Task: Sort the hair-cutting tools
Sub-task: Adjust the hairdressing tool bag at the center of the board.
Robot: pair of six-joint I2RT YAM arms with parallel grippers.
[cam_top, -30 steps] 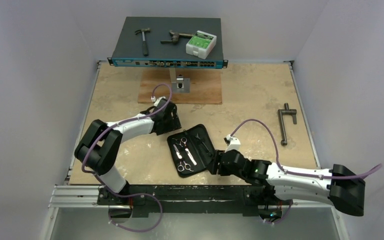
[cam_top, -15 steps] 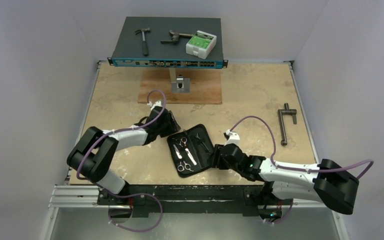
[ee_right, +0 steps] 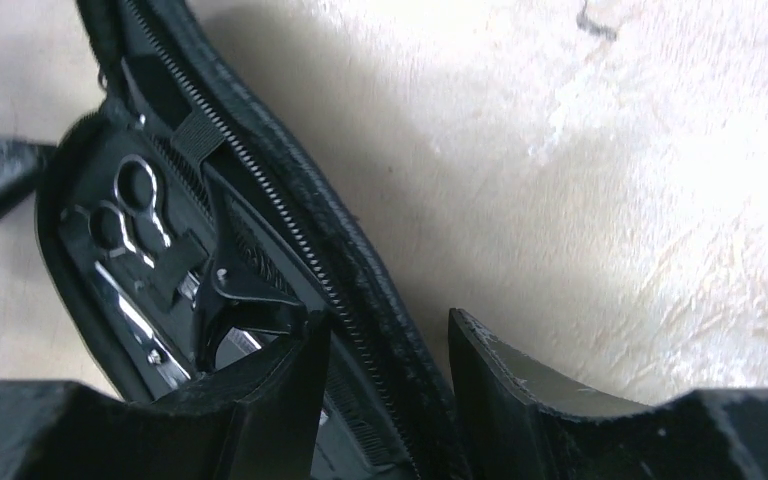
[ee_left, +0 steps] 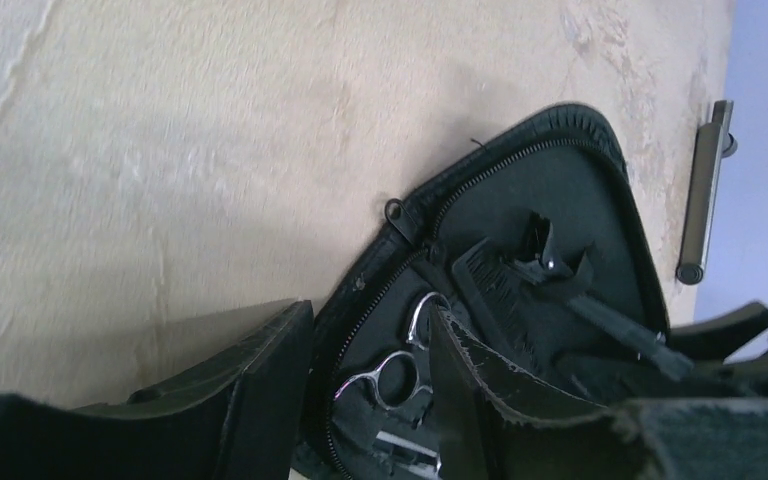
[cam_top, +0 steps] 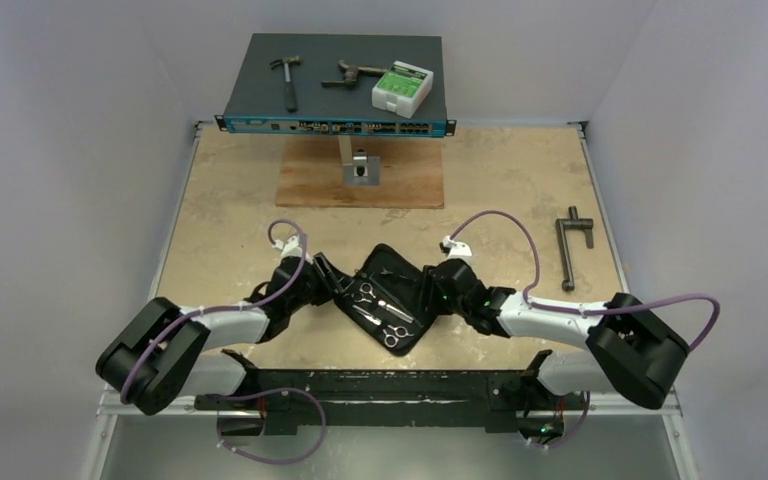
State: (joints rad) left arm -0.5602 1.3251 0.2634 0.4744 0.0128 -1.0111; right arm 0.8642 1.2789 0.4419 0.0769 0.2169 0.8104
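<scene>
- Brought in low over the last second: left hand [cam_top: 324, 281] to the left rim of the black zip case [cam_top: 392, 262], right hand [cam_top: 432, 286] to its right rim.
- Turned the case in the process; now lying open mid-worktop [cam_top: 520, 200], between both hands.
- Holding each hand spread astride a zip edge, one finger inside, one outside; narrower than a moment ago, yet no firm pinch visible.
- Tucked inside the case: two silver scissors [cam_top: 365, 292], black comb [ee_left: 495, 285], black clip [ee_right: 245, 300].
- Probably steadying or folding the case next, sorting nearly done; worth watching for a rim slipping free.
</scene>
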